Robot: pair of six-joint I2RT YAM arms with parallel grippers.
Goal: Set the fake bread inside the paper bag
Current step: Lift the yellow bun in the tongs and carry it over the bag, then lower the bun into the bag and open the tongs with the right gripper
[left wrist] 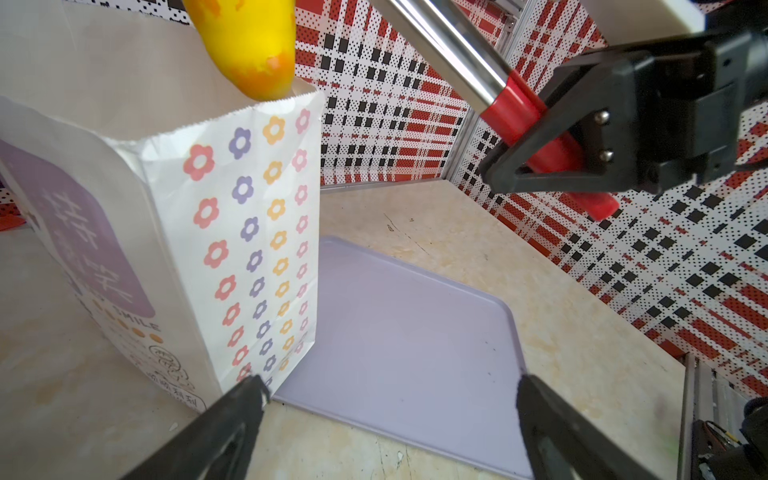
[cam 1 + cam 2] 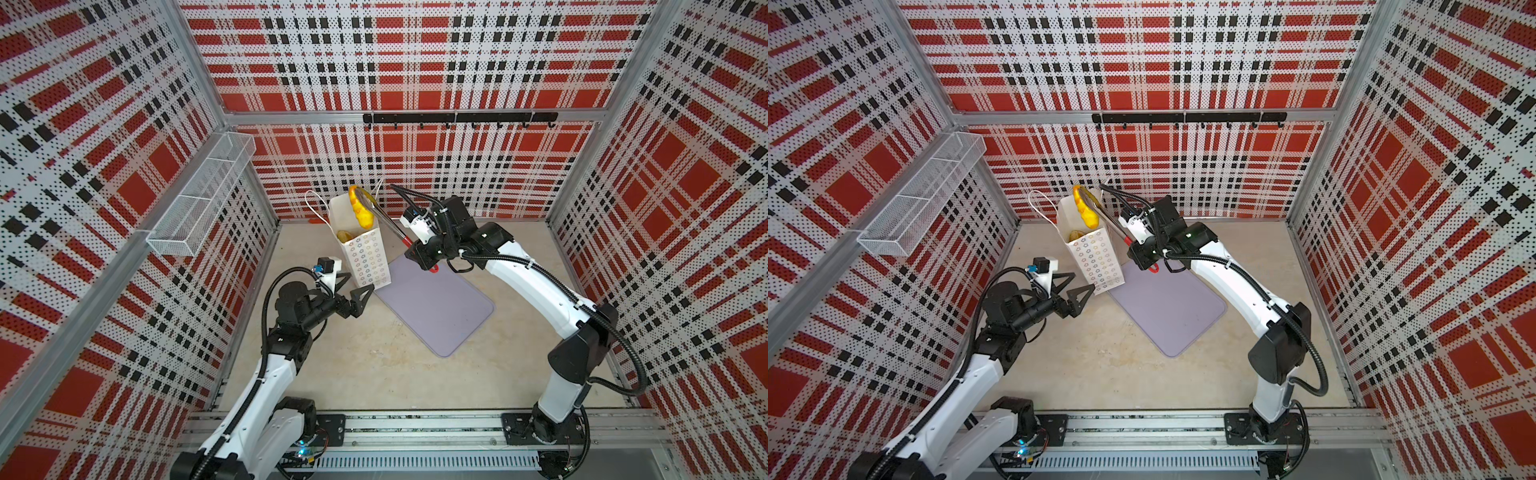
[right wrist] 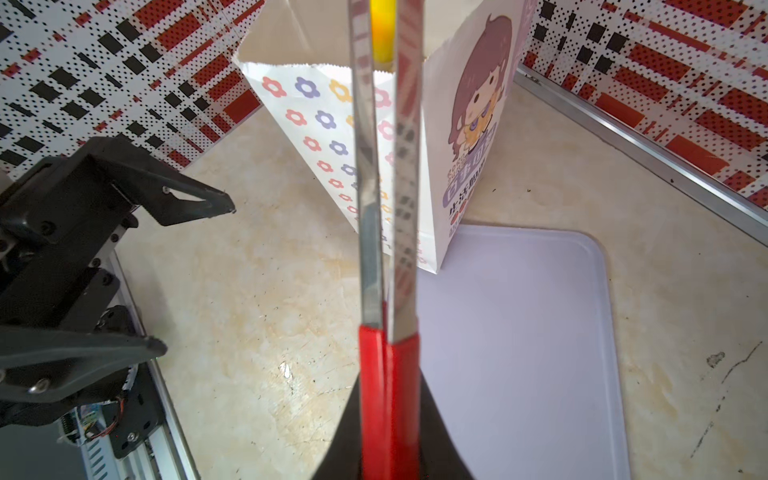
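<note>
The tongs (image 2: 388, 224) are clamped shut by their red handles in the right gripper (image 2: 420, 256). At the tong tips a long yellow loaf of the fake bread (image 2: 360, 210) is pinched and hung end-down over the open mouth of the paper bag (image 2: 368, 257), with its lower end at rim level by the flowered side. A straight release looks called for. Another bread (image 2: 344, 236) is seen inside. The left gripper (image 1: 390, 386) is held wide open and empty beside the bag's base. The bag is stood on the beige tabletop (image 2: 374, 374) at a lilac mat's (image 2: 436, 311) edge, and plaid walls (image 2: 415, 62) are seen beyond.
</note>
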